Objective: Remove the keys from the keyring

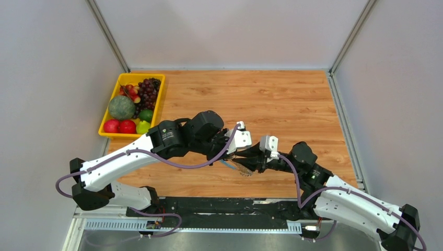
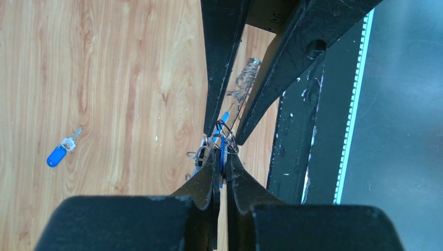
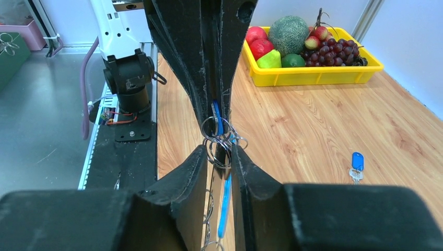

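My two grippers meet tip to tip well above the table near its front edge. My left gripper (image 2: 223, 158) is shut on a blue-headed key (image 2: 222, 151), which also shows in the right wrist view (image 3: 216, 111). My right gripper (image 3: 220, 152) is closing on the keyring (image 3: 224, 196), a silvery hoop with a bright blue segment hanging down between its fingers. A cluster of small split rings (image 3: 215, 135) links the two between the fingertips. One blue-headed key (image 2: 57, 155) lies loose on the wood, also seen in the right wrist view (image 3: 357, 163). In the top view the bundle (image 1: 243, 168) hangs below the grippers.
A yellow tray (image 1: 107, 134) of fruit stands at the far left of the wooden table (image 1: 271, 99). A black base rail (image 1: 224, 209) runs along the near edge. Grey walls enclose the left, back and right sides.
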